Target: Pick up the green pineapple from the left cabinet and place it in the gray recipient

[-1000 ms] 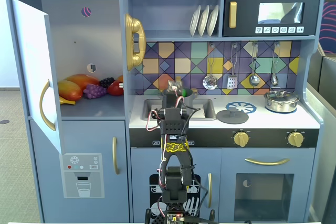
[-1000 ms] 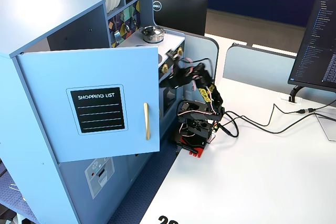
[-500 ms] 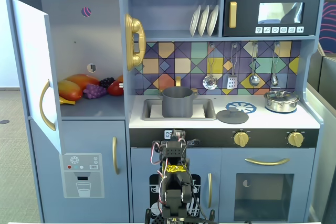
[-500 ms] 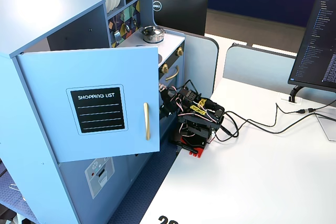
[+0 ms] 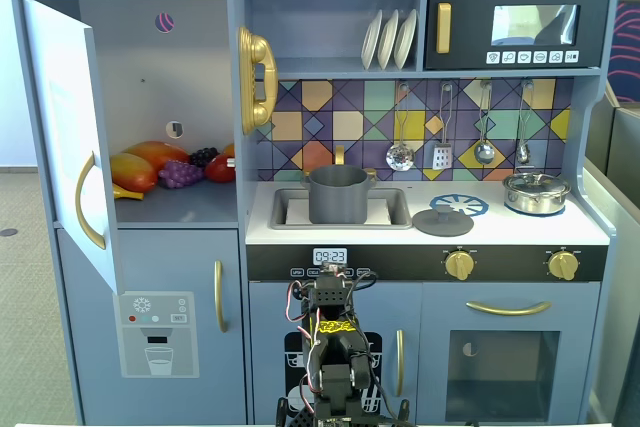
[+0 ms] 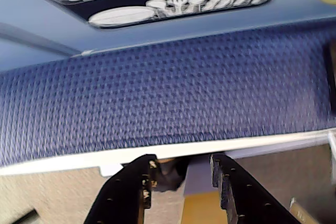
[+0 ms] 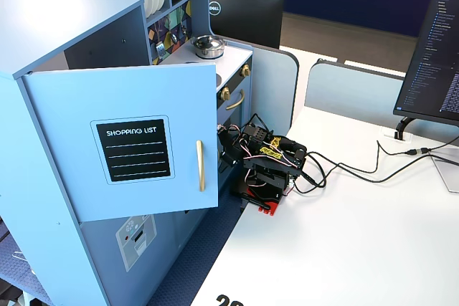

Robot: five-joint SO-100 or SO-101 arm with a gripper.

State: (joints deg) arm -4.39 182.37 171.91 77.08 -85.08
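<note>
The left cabinet (image 5: 160, 97) stands open, its door (image 5: 65, 137) swung out to the left; the door also shows in a fixed view (image 7: 122, 148). On its shelf lie an orange-red mango (image 5: 155, 155), purple grapes (image 5: 180, 174) and other fruit. No green pineapple shows in any view. The gray recipient (image 5: 338, 194) stands in the sink. My arm (image 5: 330, 347) is folded low in front of the kitchen, far below the shelf. In the wrist view my gripper (image 6: 184, 169) is open and empty, pointing at a blue fabric panel.
A shiny silver lidded pot (image 5: 536, 192) sits on the right of the counter and a flat gray lid (image 5: 443, 220) beside the sink. The arm's base (image 7: 269, 166) sits on a white table with cables. A monitor (image 7: 434, 55) stands at the right.
</note>
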